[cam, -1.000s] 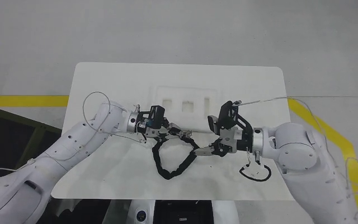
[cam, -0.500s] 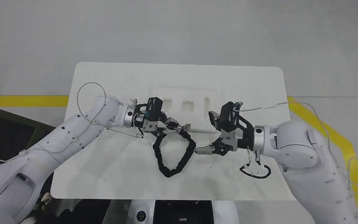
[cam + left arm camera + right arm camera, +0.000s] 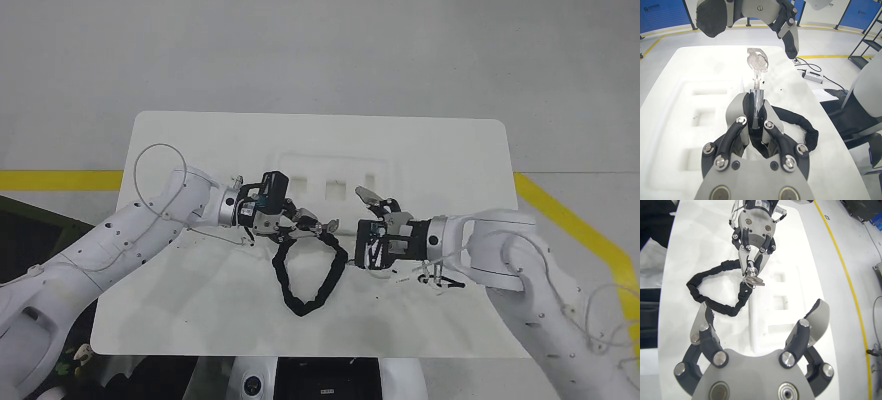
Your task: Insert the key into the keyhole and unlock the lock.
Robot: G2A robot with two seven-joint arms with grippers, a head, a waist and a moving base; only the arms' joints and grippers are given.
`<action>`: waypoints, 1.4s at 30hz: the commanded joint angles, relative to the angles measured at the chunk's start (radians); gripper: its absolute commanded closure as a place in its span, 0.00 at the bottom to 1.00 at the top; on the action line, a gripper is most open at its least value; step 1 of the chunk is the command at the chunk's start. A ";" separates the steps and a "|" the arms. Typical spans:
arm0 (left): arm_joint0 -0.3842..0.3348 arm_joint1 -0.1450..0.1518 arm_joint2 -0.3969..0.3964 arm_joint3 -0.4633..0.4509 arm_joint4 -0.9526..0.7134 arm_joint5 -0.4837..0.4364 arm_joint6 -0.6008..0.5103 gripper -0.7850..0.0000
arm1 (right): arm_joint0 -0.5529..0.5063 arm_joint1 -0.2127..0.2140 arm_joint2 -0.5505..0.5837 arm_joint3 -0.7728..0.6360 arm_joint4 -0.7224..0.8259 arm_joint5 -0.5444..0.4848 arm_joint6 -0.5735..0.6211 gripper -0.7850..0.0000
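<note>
Landmark: We referred all positions to the foam tray (image 3: pixel 300 168), which lay with its three recesses on the white table (image 3: pixel 180 150).
Left gripper: We found the left gripper (image 3: pixel 755 106) at the tray's robot-side edge, level with the tray's left end. Its fingers were pinching the lock cylinder between them.
Lock cylinder: The chrome lock cylinder (image 3: pixel 758 102) stood out past the left fingertips. Its end pointed along the tray's robot-side edge toward the tray's right end.
Key: The key (image 3: pixel 757 62) stood in line with the cylinder, its blade entering the cylinder's end. We could not tell how deep it sat. A ring with a second key hung at its head.
Chain: The black sleeved chain (image 3: pixel 300 290) ran from the lock in a loop on the robot's side of the tray, apart from the tray's edge.
Right gripper: We found the right gripper (image 3: pixel 762 308) at the tray's robot-side edge near the tray's right end, facing the key head. Its fingers (image 3: pixel 790 43) were spread wide and held nothing, and they were clear of the key.
</note>
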 commanded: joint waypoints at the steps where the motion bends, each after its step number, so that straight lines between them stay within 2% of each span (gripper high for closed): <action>1: 0.001 0.000 0.005 0.001 -0.004 0.000 0.001 1.00 | 0.004 -0.002 -0.024 -0.016 -0.070 0.008 -0.019 0.00; 9: -0.005 -0.006 0.020 0.003 -0.015 0.000 -0.003 1.00 | 0.011 -0.010 -0.094 -0.069 -0.239 0.064 -0.067 0.02; 12: -0.007 -0.007 0.024 0.007 -0.017 0.000 -0.002 1.00 | 0.014 -0.012 -0.115 -0.078 -0.284 0.071 -0.080 0.27; 13: -0.008 -0.008 0.024 0.008 -0.016 0.000 -0.002 1.00 | 0.015 -0.012 -0.120 -0.080 -0.296 0.070 -0.077 0.50; 20: -0.008 -0.009 0.024 0.011 -0.011 0.000 0.005 1.00 | 0.018 -0.015 -0.132 -0.079 -0.340 0.087 -0.070 0.62; 24: -0.007 -0.010 0.025 0.011 -0.009 0.000 0.007 1.00 | 0.014 -0.014 -0.131 -0.083 -0.369 0.099 -0.073 0.75; 26: -0.007 -0.010 0.027 0.010 -0.008 0.000 0.008 1.00 | 0.010 -0.014 -0.132 -0.086 -0.375 0.099 -0.077 0.77; 29: -0.007 -0.010 0.028 0.011 -0.009 0.000 0.010 1.00 | 0.007 -0.015 -0.130 -0.082 -0.370 0.093 -0.086 0.86; 31: -0.008 -0.011 0.030 0.011 -0.008 0.000 0.011 1.00 | 0.007 -0.015 -0.129 -0.080 -0.364 0.088 -0.086 0.98; 37: -0.011 -0.010 0.029 0.011 -0.007 0.000 0.013 1.00 | 0.007 -0.018 -0.131 -0.060 -0.283 0.079 -0.065 1.00; 42: -0.012 -0.008 0.026 0.011 -0.004 0.000 0.014 1.00 | 0.009 -0.025 -0.112 -0.004 -0.047 0.111 -0.039 1.00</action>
